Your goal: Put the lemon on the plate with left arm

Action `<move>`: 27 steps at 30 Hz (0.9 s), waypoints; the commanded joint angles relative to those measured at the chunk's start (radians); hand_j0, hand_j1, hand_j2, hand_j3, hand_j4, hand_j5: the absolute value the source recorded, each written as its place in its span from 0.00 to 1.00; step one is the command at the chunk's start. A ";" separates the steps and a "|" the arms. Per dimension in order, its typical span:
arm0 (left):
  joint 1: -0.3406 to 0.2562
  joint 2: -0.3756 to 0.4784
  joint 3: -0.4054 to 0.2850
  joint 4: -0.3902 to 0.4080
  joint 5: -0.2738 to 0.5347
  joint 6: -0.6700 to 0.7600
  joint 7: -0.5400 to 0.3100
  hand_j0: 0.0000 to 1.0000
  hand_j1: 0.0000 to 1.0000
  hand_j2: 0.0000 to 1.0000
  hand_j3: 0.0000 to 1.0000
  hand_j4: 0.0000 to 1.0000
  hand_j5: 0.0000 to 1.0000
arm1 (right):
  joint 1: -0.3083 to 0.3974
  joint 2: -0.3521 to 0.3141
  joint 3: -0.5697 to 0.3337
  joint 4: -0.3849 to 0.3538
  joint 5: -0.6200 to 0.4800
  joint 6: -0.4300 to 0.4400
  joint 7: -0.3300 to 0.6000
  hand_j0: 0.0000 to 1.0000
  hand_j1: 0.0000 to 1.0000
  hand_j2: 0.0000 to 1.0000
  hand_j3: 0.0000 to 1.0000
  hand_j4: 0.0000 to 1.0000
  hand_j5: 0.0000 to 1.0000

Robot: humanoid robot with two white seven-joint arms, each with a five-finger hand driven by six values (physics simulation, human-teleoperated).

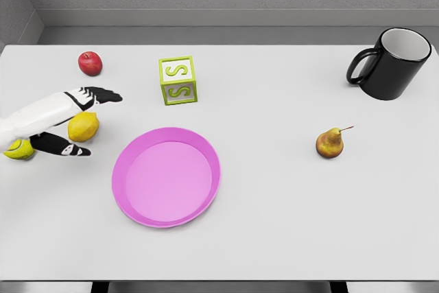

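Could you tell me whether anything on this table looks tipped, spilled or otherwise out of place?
Nothing stands out: the mug is upright at the far right, sitting flat. Nothing is spilled. The plate is empty, and the lemon lies between the open fingers of the left hand, not yet lifted.

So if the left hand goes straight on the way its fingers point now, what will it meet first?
The left hand points rightward with the lemon between its fingers. Straight on, it looks set to meet the plate first, the lower finger reaching its left rim; depth is unclear.
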 commanded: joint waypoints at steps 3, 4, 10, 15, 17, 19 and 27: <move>0.000 0.000 0.004 0.001 0.007 0.003 0.000 1.00 1.00 1.00 1.00 1.00 1.00 | 0.000 0.000 0.002 0.005 -0.001 0.000 0.000 1.00 1.00 1.00 1.00 1.00 1.00; 0.000 -0.001 0.002 0.001 0.008 0.003 0.000 1.00 1.00 1.00 1.00 1.00 1.00 | 0.000 0.000 0.002 0.001 -0.001 0.000 0.000 1.00 1.00 1.00 1.00 1.00 1.00; 0.008 -0.012 0.001 0.006 -0.015 0.003 0.000 1.00 1.00 1.00 1.00 1.00 1.00 | 0.000 0.000 0.002 0.003 -0.001 0.000 0.000 1.00 1.00 1.00 1.00 1.00 1.00; -0.008 0.074 -0.037 0.088 -0.006 0.003 0.000 1.00 1.00 1.00 1.00 1.00 1.00 | 0.000 0.000 0.002 0.003 -0.001 0.000 0.000 1.00 1.00 1.00 1.00 1.00 1.00; -0.026 0.112 -0.050 0.141 -0.002 0.003 0.000 1.00 1.00 1.00 1.00 1.00 1.00 | 0.000 0.000 0.002 0.003 -0.001 0.000 0.000 1.00 1.00 1.00 1.00 1.00 1.00; -0.031 0.129 -0.051 0.170 -0.001 0.003 0.000 1.00 1.00 1.00 1.00 1.00 1.00 | 0.000 0.000 0.002 0.003 -0.001 0.000 0.000 1.00 1.00 1.00 1.00 1.00 1.00; -0.179 0.143 -0.232 0.222 -0.039 0.003 0.000 1.00 1.00 1.00 1.00 1.00 1.00 | 0.000 0.000 0.002 0.003 -0.001 0.000 0.000 1.00 1.00 1.00 1.00 1.00 1.00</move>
